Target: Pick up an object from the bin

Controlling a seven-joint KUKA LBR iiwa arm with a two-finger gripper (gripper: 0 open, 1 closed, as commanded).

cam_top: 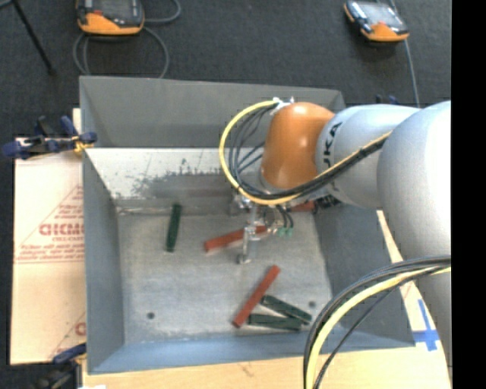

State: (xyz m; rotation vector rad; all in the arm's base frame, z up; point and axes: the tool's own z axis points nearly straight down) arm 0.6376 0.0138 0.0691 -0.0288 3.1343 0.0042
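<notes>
The arm (364,159) reaches in from the right, claw (244,247) pointing down.

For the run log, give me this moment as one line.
tool: low at middle red stick, its right end | hold: cannot tell | left green stick: apart, untouched

In your grey bin (144,281): a green stick (173,228) left, a red stick (220,244) centre — a lower red stick (257,296) touching two green sticks (277,323).

Robotics laboratory test cell: industrial arm (395,159) with cabling (223,148) over a grey metal bin (99,251), orange-cased devices (110,15) on dark floor (250,45).
</notes>
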